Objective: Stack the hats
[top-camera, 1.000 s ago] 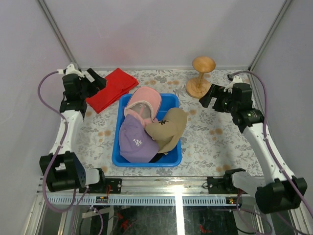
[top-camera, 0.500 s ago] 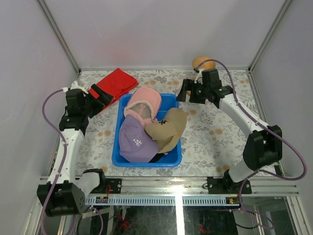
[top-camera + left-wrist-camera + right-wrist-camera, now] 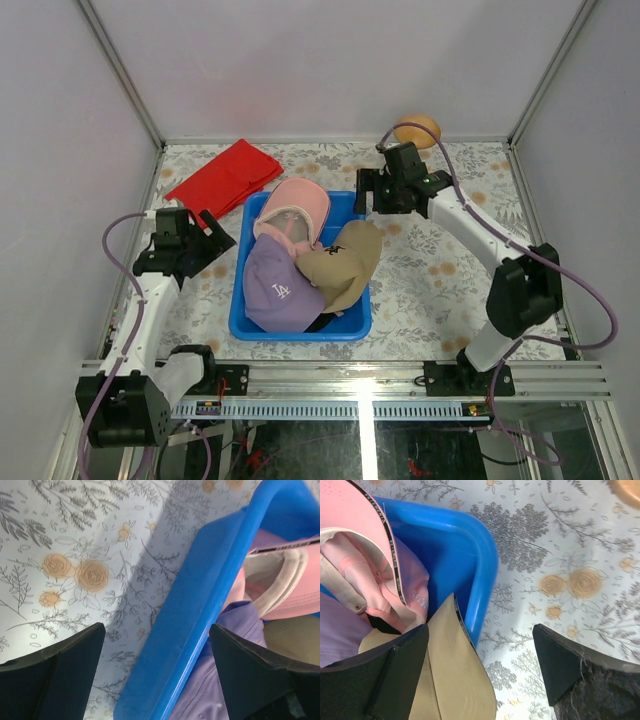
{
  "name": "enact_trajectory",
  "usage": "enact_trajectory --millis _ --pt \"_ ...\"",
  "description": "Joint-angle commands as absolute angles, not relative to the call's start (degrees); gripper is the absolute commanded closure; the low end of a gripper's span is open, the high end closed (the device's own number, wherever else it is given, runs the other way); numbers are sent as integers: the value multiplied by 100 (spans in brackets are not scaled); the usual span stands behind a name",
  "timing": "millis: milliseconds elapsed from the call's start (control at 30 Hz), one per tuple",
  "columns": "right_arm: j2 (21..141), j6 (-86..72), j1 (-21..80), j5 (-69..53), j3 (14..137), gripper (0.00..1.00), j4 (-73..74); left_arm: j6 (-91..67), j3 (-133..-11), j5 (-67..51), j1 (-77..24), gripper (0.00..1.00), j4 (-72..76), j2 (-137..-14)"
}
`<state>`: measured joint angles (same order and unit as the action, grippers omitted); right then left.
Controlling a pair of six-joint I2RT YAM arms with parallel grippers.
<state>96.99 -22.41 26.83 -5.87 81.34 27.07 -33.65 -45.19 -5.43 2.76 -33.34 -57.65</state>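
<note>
Several hats lie heaped in a blue bin: a pink hat at the back, a purple hat with a white LA logo at the front left, and a tan hat at the right. A black hat peeks out under them. My left gripper is open just outside the bin's left wall; in its wrist view the left gripper straddles the blue wall, with the purple hat inside. My right gripper is open at the bin's far right corner, and the right gripper hangs over the tan hat's brim and the rim.
A folded red cloth lies at the back left of the flowered tablecloth. A wooden stand is at the back right, mostly hidden behind the right arm. Enclosure walls and posts close in both sides and the back.
The left gripper came forward from the red cloth to the bin's left wall. The right gripper shifted left from the wooden stand to the bin's far right corner.
</note>
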Motion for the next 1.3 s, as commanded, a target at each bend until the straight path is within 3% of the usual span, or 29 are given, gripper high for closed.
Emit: enact_trajectory --millis 0,333,367,500,667,800,900,1133,1267 --pt "8725 -2241 2677 -103 8101 8 3087 -3353 -4320 -273 -37 16 -3528 -5495" --pt "7756 -2655 2714 -906 7460 8 4165 -3731 -4506 70 -918 20 -3422 -6331" --pt "7680 -2654 2730 -936 7406 8 4245 -3744 -4513 156 -960 26 -3379 -6461" --pt "7358 -2648 2751 -1021 7128 8 4350 -3777 -4626 288 -973 73 -3132 -7092" --pt "7161 -2636 2762 -1253 7017 8 4528 -3788 -5203 237 -975 91 -2790 -7944" --pt "7026 -2623 2762 -1213 6925 8 4592 -3656 -6104 207 -976 89 -2606 -8840" --pt "6926 -2619 2762 -966 6896 7 4619 -3337 -7005 180 -979 80 -2706 -9670" --pt "6796 -2709 2766 -790 6801 7 4598 -3212 -9015 137 -967 78 -3108 -11332" --pt "6753 -2751 2760 -612 6880 6 4554 -2989 -10104 -2 -966 62 -3295 -12076"
